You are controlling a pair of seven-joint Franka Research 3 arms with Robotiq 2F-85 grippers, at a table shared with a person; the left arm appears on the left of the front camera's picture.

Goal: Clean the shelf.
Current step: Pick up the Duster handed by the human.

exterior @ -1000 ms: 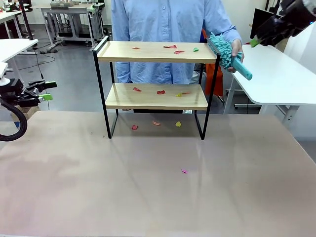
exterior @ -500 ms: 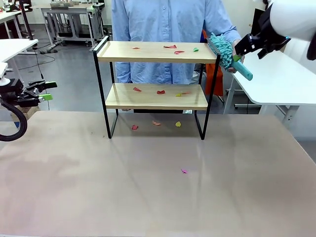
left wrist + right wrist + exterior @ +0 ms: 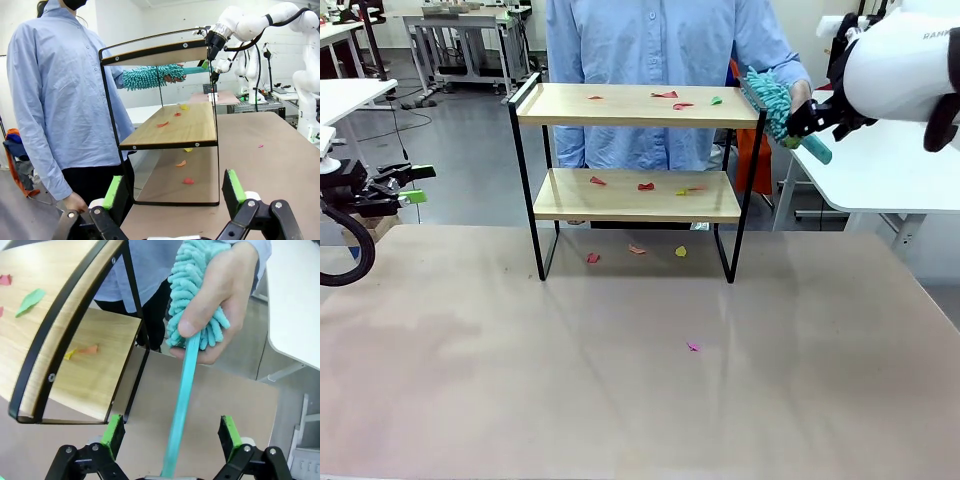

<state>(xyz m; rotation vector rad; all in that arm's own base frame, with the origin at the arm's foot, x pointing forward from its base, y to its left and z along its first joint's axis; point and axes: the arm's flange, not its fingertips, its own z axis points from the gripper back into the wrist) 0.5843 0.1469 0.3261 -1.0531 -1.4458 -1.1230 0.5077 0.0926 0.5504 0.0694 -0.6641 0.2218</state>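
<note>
The shelf [image 3: 630, 105] stands at the table's far side, with small coloured scraps [image 3: 665, 95] on both boards and on the table beneath. A person's hand [image 3: 801, 97] holds a teal fluffy duster [image 3: 770, 100] at the shelf's right end. My right gripper [image 3: 802, 126] is open, its green pads on either side of the duster's handle [image 3: 181, 405] without touching it. The hand [image 3: 220, 310] grips the duster [image 3: 192, 280] just above, beside the shelf [image 3: 65, 315]. My left gripper [image 3: 412, 186] hangs open off the table's left edge, facing the shelf [image 3: 175, 125], nothing between its fingertips [image 3: 175, 192].
A pink scrap [image 3: 692, 347] lies alone mid-table. The person in a blue shirt [image 3: 650, 50] stands behind the shelf. A white table [image 3: 890, 160] is at the right, with other tables and benches at the back left.
My right arm has swung down and left from the top right corner to the duster's handle, which now sits between its fingers. The left arm and the shelf have not moved.
</note>
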